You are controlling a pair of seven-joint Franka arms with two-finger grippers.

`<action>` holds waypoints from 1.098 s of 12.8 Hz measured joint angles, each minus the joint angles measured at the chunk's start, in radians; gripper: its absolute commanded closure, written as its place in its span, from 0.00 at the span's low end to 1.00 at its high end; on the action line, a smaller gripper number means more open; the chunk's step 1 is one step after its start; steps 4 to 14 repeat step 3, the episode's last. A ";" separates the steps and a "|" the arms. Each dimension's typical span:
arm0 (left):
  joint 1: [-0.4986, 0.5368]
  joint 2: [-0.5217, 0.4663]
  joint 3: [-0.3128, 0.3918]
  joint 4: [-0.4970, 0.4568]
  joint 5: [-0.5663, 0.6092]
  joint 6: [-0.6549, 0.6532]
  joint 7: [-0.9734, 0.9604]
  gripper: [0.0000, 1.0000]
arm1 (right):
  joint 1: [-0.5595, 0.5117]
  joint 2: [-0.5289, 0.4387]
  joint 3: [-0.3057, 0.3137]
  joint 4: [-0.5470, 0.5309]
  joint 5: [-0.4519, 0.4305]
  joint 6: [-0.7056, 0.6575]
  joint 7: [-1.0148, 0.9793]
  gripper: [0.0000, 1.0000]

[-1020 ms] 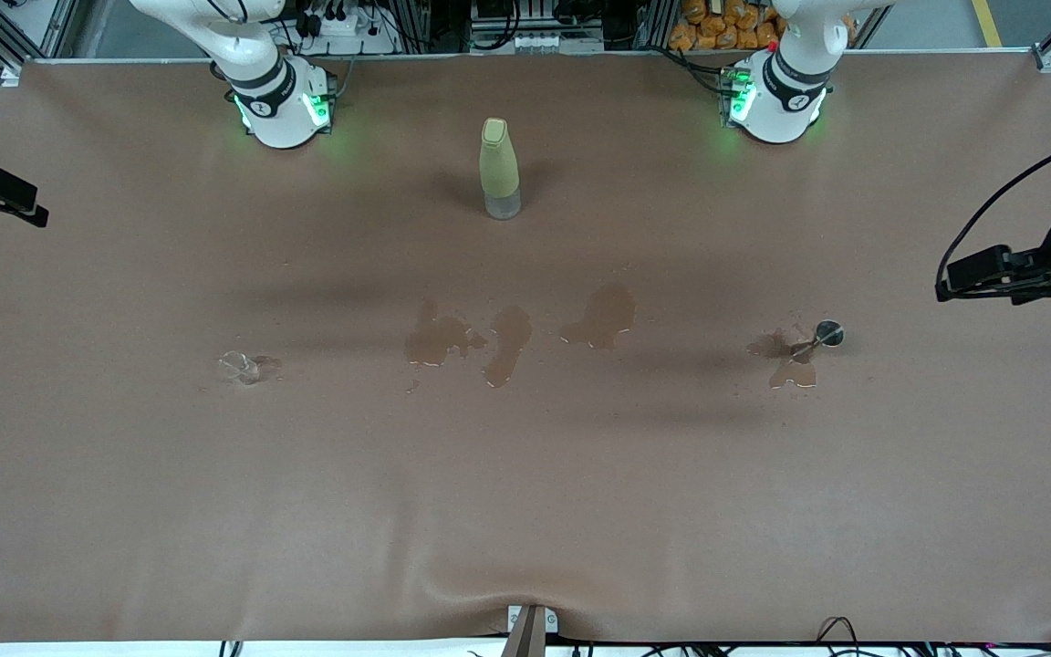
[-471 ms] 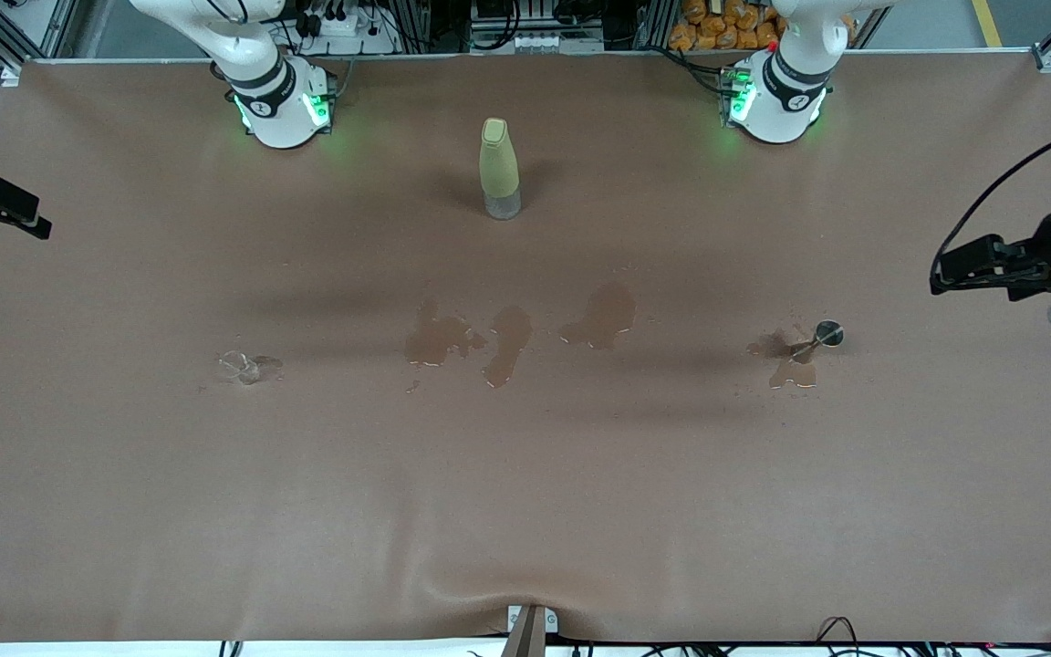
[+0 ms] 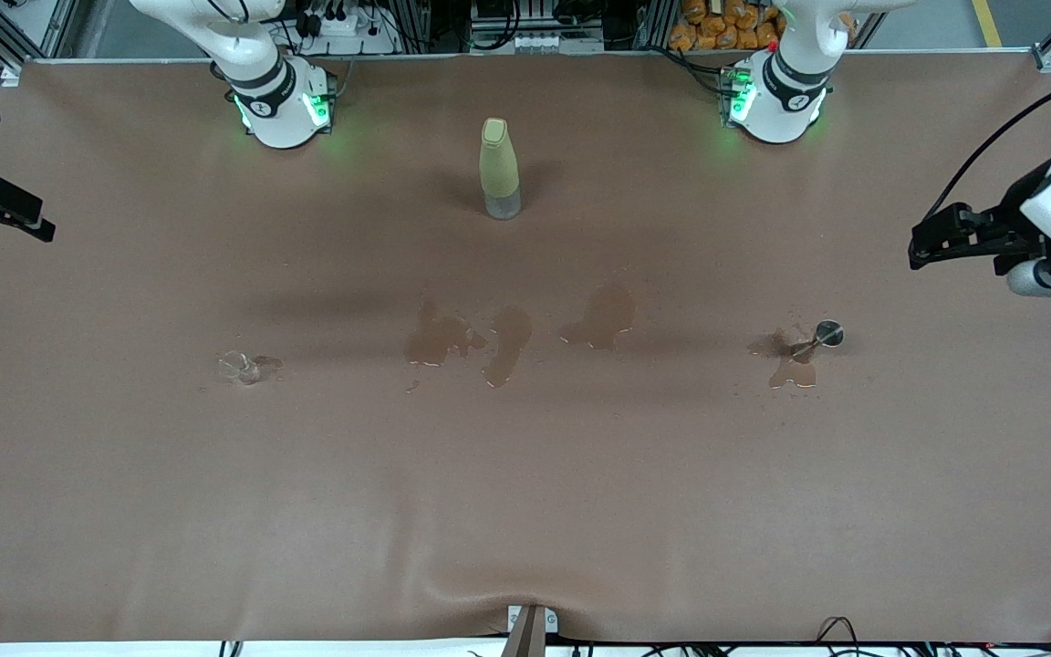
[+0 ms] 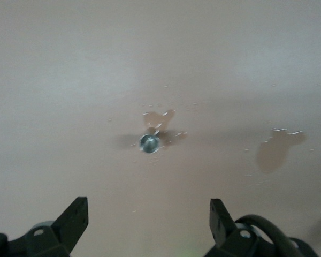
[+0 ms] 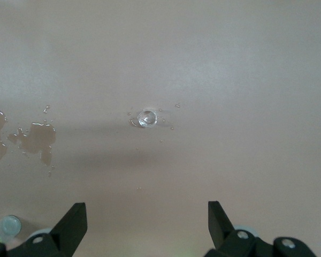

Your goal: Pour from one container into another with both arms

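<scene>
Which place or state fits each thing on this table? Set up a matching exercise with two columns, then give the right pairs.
Things:
1. clear glass cup
2. grey-mouthed vessel
3. yellow-green bottle
4. left tool

Places or states:
A. upright between the two arm bases
B. toward the right arm's end of the table
C. open, holding nothing
D. beside a spill, toward the left arm's end

Pairs: 1-B, 2-D, 3-A, 4-C

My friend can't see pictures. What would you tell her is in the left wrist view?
A tiny stemmed vessel with a round shiny grey mouth stands on a brown table, with small wet splashes beside it. The left gripper hangs high above with its two black fingers wide apart, holding nothing. A bigger puddle lies off to one side.
</scene>
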 measured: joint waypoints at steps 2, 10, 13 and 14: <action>-0.007 -0.024 0.000 -0.042 0.016 0.048 0.000 0.00 | 0.000 0.001 -0.002 0.000 0.000 0.000 0.000 0.00; -0.007 -0.032 0.002 -0.061 0.017 0.073 0.000 0.00 | 0.000 0.002 -0.003 0.000 0.000 0.001 0.000 0.00; -0.007 -0.032 0.002 -0.061 0.017 0.073 0.000 0.00 | 0.000 0.002 -0.003 0.000 0.000 0.001 0.000 0.00; -0.007 -0.032 0.002 -0.061 0.017 0.073 0.000 0.00 | 0.000 0.002 -0.003 0.000 0.000 0.001 0.000 0.00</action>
